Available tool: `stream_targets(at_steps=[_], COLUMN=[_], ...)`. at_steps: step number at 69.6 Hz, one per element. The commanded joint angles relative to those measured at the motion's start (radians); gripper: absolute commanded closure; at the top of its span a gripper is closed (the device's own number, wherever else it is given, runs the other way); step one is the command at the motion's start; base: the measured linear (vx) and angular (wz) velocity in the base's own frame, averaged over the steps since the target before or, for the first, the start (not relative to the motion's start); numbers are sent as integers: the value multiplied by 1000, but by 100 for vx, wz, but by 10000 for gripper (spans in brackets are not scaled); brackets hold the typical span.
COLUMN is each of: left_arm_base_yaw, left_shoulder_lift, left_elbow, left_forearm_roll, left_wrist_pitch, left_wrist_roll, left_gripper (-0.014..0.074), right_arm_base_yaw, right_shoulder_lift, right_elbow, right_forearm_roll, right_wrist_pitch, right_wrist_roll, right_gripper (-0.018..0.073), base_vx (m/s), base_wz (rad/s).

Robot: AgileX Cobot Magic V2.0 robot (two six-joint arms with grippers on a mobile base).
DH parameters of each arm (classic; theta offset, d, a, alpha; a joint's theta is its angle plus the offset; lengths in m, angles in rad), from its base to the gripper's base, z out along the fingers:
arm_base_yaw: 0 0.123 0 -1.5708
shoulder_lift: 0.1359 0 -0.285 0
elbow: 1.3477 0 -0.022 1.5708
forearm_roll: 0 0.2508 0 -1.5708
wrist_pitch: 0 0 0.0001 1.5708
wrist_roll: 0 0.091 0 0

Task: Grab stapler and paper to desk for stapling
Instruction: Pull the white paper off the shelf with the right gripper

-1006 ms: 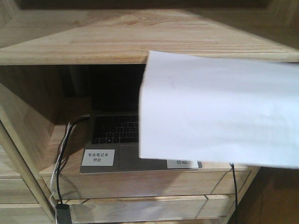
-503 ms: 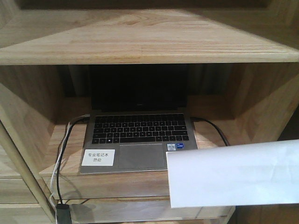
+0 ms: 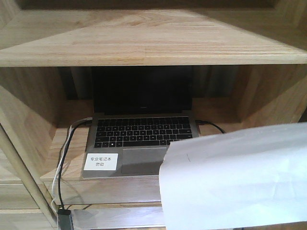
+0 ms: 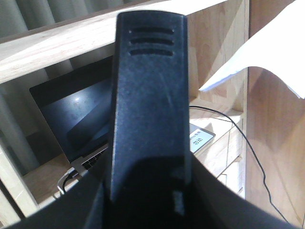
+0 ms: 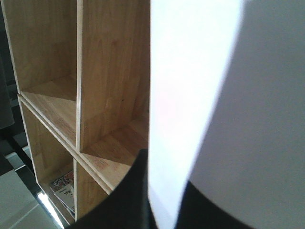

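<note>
Pinching the paper (image 3: 235,177), lower right in the front view, the right fingers (image 5: 128,202) hold it aloft; the left fingers (image 4: 224,207) grip the stapler (image 4: 147,95) upright, both likely ready for the table.

A light wood shelving unit (image 3: 144,43) fills the front view, and its thick upper board is lit warmly across the top of the frame. In the shadowed compartment beneath, an open laptop (image 3: 139,134) with a dark screen is set, with a white label (image 3: 100,161) stuck at its lower left. Cables (image 3: 72,128) are run down the left side. In the right wrist view an upright divider (image 5: 79,71) is shown at left, and a magazine (image 5: 63,188) is laid in the lower-left compartment. Grey pleated curtain (image 4: 47,12) is glimpsed at the upper left of the left wrist view.
</note>
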Motion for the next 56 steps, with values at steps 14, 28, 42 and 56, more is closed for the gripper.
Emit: stream_targets(at_steps=[14, 28, 42, 56], left_arm_base_yaw=[-4, -4, -4, -4], left_shoulder_lift=[18, 18, 18, 18], left_elbow=[-30, -30, -30, -30], left_forearm_roll=[-23, -23, -23, -23], left_wrist_pitch=[-118, -118, -118, -118], left_wrist_roll=[-1, -1, -1, -1], left_gripper=[603, 603, 603, 603], right_arm_base_yaw=[-5, -5, -5, -5], right_shoulder_lift=[10, 10, 10, 10], right_elbow=[-30, -30, -30, -30], right_forearm_roll=[11, 10, 10, 10], right_wrist_pitch=[-61, -59, -59, -59], right_wrist_roll=[-5, -5, -5, -5], right_gripper=[561, 561, 561, 561], base_vx=[0, 0, -2, -8], base_wz=[0, 0, -3, -3])
